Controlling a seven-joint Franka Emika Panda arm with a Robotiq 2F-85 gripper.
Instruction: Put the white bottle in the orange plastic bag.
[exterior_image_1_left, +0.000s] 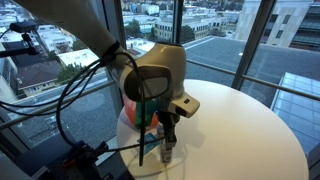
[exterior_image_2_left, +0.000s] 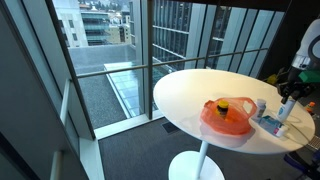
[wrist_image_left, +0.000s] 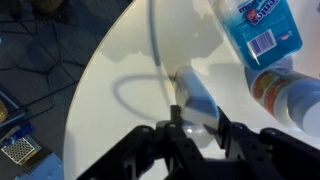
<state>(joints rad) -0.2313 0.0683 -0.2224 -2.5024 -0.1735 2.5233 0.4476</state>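
Wrist view: on the white table (wrist_image_left: 100, 70), the white bottle (wrist_image_left: 195, 100) sits between the gripper (wrist_image_left: 200, 132) fingers, which are set narrow around it, but I can't tell if they're actually squeezing. Right of it is a blue bottle (wrist_image_left: 255, 25) with a barcode and cropped lettering I can't read, then another bottle (wrist_image_left: 290, 95). In an exterior view the orange plastic bag (exterior_image_2_left: 228, 116) lies left of them.

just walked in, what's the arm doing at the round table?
The arm's gripper is down at the white round table. In the wrist view its fingers sit on either side of a small white bottle; whether they have closed on it is unclear. The orange plastic bag sits on the same table, apart from the bottle, so the bottle is not bagged yet. A blue bottle is close by.
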